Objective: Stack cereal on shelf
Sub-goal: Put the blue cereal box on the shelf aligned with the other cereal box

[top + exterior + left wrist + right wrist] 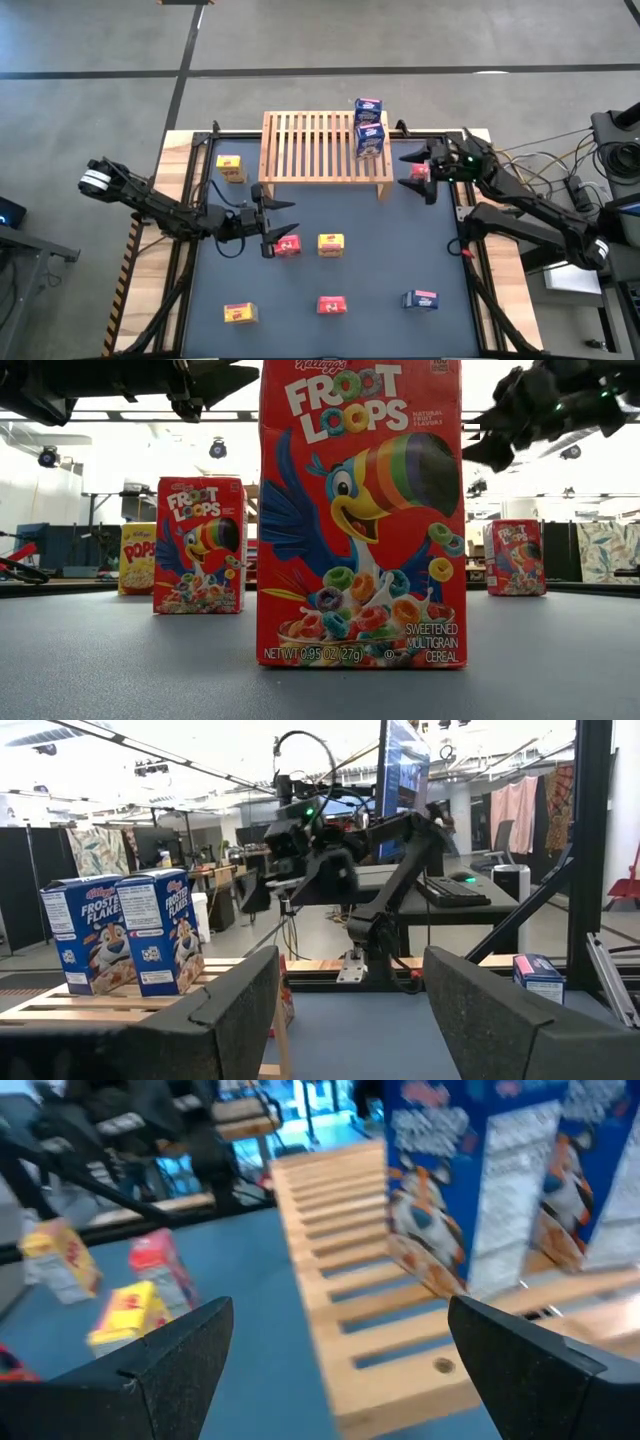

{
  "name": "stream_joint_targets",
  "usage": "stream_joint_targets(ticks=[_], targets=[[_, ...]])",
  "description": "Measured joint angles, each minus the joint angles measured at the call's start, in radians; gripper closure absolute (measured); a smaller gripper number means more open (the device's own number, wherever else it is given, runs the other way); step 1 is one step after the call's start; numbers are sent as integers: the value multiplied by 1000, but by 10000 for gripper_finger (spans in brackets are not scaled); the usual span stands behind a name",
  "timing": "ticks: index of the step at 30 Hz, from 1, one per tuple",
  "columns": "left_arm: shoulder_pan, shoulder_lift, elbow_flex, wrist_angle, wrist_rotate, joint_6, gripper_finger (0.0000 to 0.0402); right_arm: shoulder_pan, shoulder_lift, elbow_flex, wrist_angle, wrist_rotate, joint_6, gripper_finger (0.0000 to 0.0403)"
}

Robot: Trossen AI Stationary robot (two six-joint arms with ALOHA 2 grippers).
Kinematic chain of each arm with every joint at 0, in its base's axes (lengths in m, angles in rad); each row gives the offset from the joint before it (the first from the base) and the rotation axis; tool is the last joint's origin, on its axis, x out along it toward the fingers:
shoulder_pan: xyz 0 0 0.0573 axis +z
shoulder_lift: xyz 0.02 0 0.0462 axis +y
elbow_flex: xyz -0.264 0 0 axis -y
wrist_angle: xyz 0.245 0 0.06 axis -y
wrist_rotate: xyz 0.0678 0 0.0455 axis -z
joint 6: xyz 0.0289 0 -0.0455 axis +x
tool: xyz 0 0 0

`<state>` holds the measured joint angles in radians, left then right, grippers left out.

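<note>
Your left gripper (pixel 283 222) hangs over the dark table (pixel 380 270), a little to the 9 o'clock side of the middle. Its two fingers (pixel 235 1005) are spread apart and nothing sits between them. A red cereal box (pixel 288 246) lies just beside it at 6 o'clock, and a yellow box (pixel 331 243) lies at 3 o'clock from that red one.

Your right gripper (pixel 413 170) hangs near the 3 o'clock end of the wooden shelf (pixel 310 148). Its fingers (pixel 170 1355) are spread wide and hold nothing. A small red box (pixel 419 173) lies right below it on the table; you cannot tell if they touch.

The shelf stands at the 12 o'clock side of the table. Two blue cereal boxes (pixel 369 126) stand upright on its slats at the 3 o'clock end, one behind the other with a small gap between them.

One more yellow box (pixel 230 167) lies at 9 o'clock from the shelf. Along the 6 o'clock edge of the table you can see three boxes in a row, well apart: a yellow box (pixel 239 313), a red box (pixel 331 305) and a blue box (pixel 421 299).
</note>
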<state>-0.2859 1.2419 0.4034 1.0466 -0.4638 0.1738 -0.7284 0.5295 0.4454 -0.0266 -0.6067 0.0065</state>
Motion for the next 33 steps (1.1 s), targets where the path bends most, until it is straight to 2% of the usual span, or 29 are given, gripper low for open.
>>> stream_joint_targets(ticks=[5, 11, 25, 31, 33], targets=[[0, 0, 0, 0, 0, 0, 170, 90, -92, 2, 5, -3, 126, 44], [0, 0, 0, 0, 0, 0, 170, 229, -153, 3, 44, 5, 175, 44], [0, 3, 2, 8, 0, -53, 170, 434, -120, 4, 56, 62, 153, 44], [0, 80, 55, 8, 0, -90, 170, 523, -117, 4, 54, 64, 165, 44], [0, 127, 92, 8, 0, -90, 170, 561, -114, 4, 53, 94, 185, 44]])
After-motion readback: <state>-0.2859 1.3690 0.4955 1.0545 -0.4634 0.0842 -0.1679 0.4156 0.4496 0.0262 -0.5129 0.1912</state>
